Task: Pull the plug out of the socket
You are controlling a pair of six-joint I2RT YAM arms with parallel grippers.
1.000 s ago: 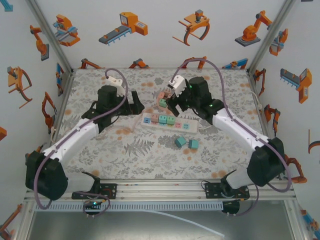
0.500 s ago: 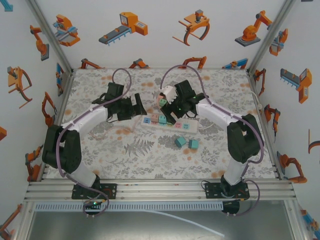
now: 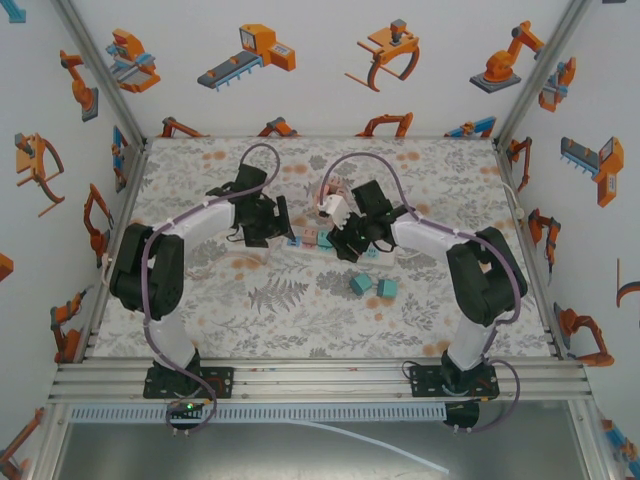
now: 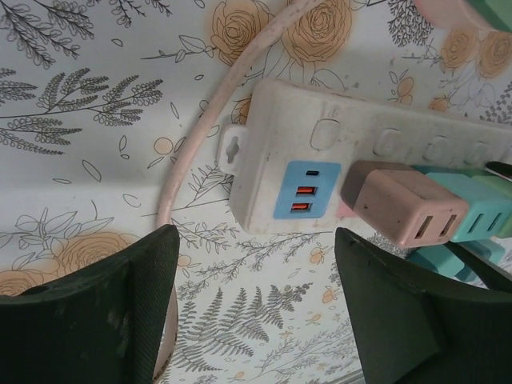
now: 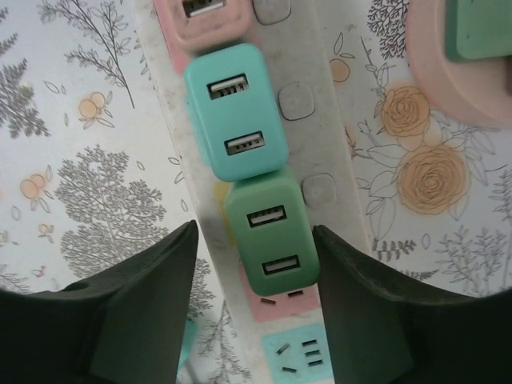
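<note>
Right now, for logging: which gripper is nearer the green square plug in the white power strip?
Right. The right gripper straddles the green square plug; the left gripper hangs at the white power strip's end, beyond a pink square plug.

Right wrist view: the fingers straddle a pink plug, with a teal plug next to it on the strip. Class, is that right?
Not quite. In the right wrist view the fingers straddle a green plug, not a pink one; the teal plug is next to it on the strip.
</note>
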